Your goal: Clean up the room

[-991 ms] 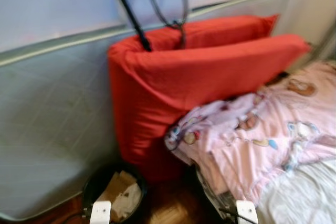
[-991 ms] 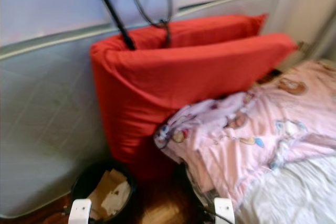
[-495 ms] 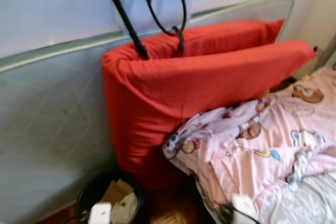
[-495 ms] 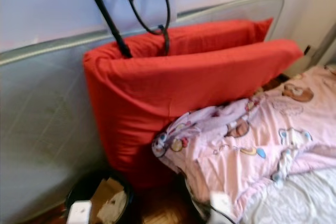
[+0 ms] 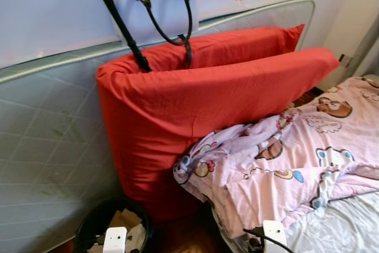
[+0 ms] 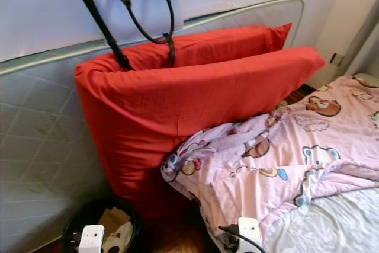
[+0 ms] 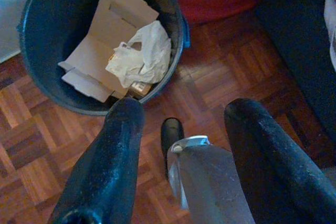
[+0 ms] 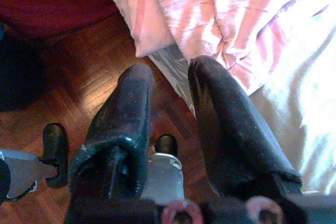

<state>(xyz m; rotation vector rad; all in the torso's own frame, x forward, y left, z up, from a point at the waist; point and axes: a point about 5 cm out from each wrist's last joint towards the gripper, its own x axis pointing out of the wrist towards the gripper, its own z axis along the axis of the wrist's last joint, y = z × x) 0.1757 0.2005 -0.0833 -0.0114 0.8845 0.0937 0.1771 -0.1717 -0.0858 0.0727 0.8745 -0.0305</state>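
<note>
Both grippers hang with fingers parted, grasping nothing: left gripper point(image 7: 181, 114) above the bin point(image 7: 31, 72) of cardboard, right gripper point(image 8: 169, 85) over the pink duvet's point(image 8: 210, 19) edge.

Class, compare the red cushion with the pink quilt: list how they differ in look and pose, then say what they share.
The red cushion is plain, one solid colour; the pink quilt is printed with cartoon bears. The cushion stands on edge, leaning against the mattress; the quilt lies crumpled on the bed, one corner hanging over its edge. The cushion looks thick and keeps its shape; the quilt is thin and folded loosely. Both are soft bedding, and they touch where the quilt bunches against the cushion.
</note>
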